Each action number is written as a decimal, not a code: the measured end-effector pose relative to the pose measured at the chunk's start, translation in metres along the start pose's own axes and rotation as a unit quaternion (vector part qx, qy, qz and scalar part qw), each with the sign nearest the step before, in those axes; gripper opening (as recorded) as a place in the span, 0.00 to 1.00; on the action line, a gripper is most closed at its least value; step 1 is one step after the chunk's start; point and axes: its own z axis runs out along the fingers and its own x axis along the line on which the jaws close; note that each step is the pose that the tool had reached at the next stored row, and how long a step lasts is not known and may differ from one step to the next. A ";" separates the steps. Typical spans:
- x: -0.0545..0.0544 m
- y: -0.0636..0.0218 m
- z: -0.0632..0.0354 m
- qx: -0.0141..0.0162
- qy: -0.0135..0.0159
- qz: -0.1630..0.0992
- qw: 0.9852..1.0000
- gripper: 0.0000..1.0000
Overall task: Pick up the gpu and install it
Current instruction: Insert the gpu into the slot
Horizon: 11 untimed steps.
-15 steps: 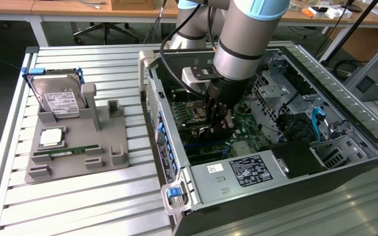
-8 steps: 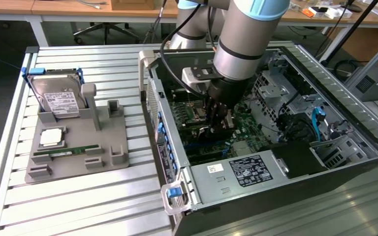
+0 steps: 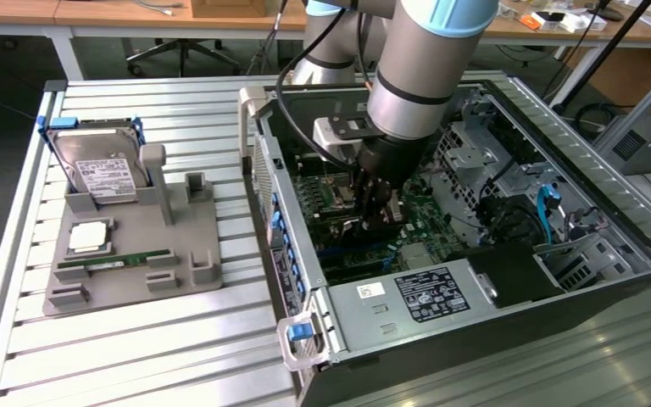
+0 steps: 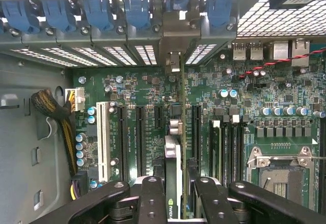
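Observation:
The gpu (image 4: 173, 158) is seen edge-on in the wrist view, a thin dark card standing upright over the motherboard (image 4: 137, 89). Its silver end bracket (image 4: 173, 61) sits against the rear slot openings under the blue clips. My gripper (image 4: 175, 186) is shut on the card, one black finger (image 4: 153, 196) on each side. In the exterior view my gripper (image 3: 369, 222) reaches down inside the open computer case (image 3: 580, 182), low over the motherboard's expansion slots, with the dark gpu (image 3: 362, 227) between its fingers.
On the exterior view's left, a grey holder (image 3: 133, 254) carries a hard drive (image 3: 102, 170), a CPU (image 3: 88, 237) and a green memory stick (image 3: 111, 263). The power supply (image 3: 416, 297) fills the case's near end. Drive cages and blue cables (image 3: 546, 208) line its right side.

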 end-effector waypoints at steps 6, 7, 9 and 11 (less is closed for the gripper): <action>0.000 -0.0001 0.0001 0.000 0.000 -0.006 1.000 0.27; 0.000 0.0000 0.0001 0.000 0.000 -0.007 1.000 0.27; -0.001 -0.0002 0.0000 0.000 0.000 -0.011 1.000 0.27; -0.001 -0.0003 0.0001 0.000 0.000 -0.011 1.000 0.27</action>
